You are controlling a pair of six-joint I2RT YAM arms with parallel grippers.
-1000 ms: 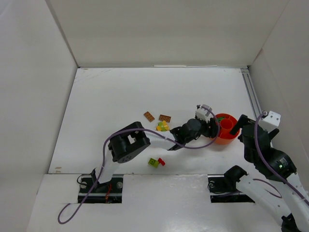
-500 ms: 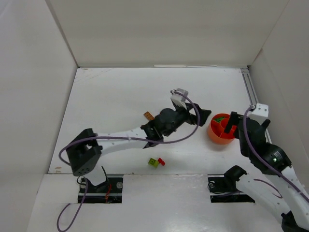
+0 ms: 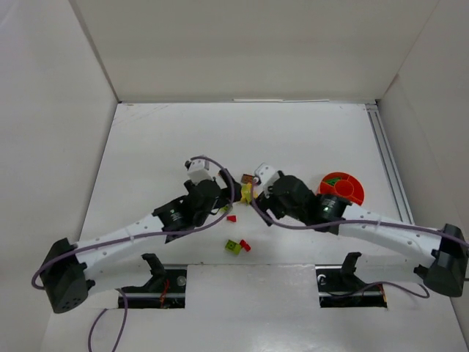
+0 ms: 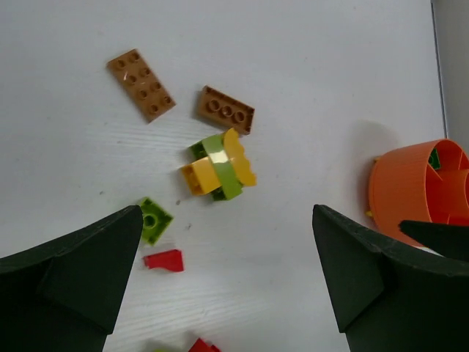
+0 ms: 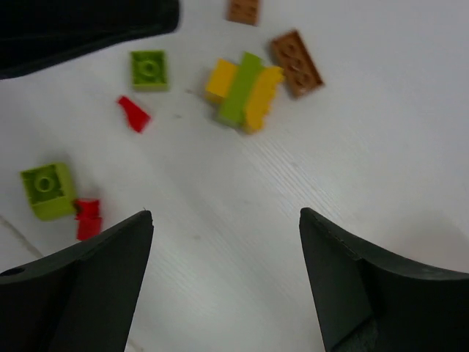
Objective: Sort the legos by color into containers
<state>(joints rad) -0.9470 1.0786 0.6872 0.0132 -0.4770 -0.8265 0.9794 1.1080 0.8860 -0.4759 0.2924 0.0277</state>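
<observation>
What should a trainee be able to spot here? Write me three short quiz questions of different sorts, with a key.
1. True or false: the left gripper is holding a brick.
2. Which colour is the strip lying across the top of the cluster? A) lime green B) red C) brown
3. Fill in: the left wrist view shows ___ brown bricks lying flat beyond the cluster.

Key: 1 false, it is open and empty. 2 A. 3 two.
</observation>
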